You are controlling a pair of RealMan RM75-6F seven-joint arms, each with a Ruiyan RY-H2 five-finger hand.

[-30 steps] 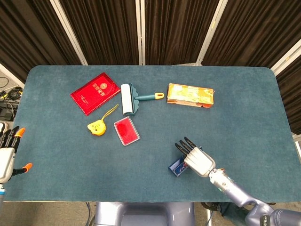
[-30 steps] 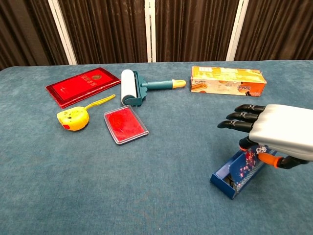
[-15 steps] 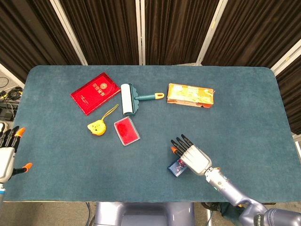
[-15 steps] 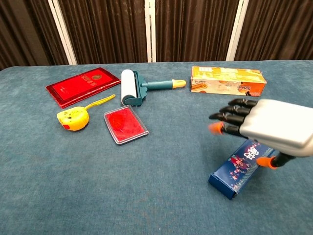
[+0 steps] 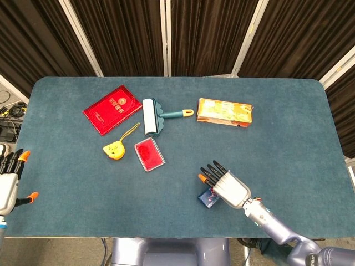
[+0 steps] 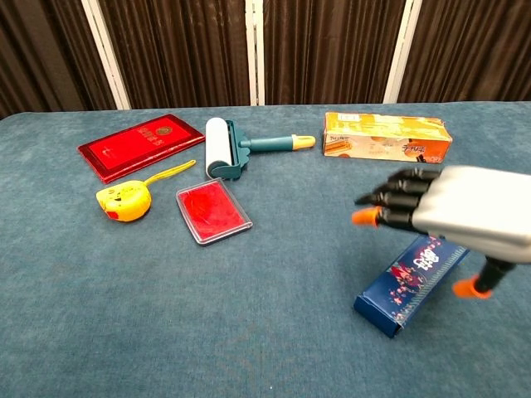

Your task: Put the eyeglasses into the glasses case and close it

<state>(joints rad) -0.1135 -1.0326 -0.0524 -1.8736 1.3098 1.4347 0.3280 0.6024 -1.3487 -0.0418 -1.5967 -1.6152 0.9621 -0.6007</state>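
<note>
The dark blue glasses case (image 6: 408, 283) with a flower print lies closed near the table's front right; in the head view the case (image 5: 207, 197) shows just left of my right hand. My right hand (image 6: 452, 220) hovers over the case's far end with fingers stretched out to the left and thumb hanging down beside the case, holding nothing. From above, the right hand (image 5: 226, 184) covers part of the case. My left hand (image 5: 9, 180) hangs off the table's left edge, fingers apart and empty. No eyeglasses are visible.
A red booklet (image 5: 112, 108), a lint roller (image 5: 152, 116), an orange box (image 5: 224, 112), a yellow tape measure (image 5: 114, 149) and a red-filled clear case (image 5: 149, 153) lie on the far half of the blue table (image 5: 288, 138).
The case's lid stood open a second ago and is now down. My right hand has shifted slightly left and its thumb has come off the case. The left hand has not moved.
</note>
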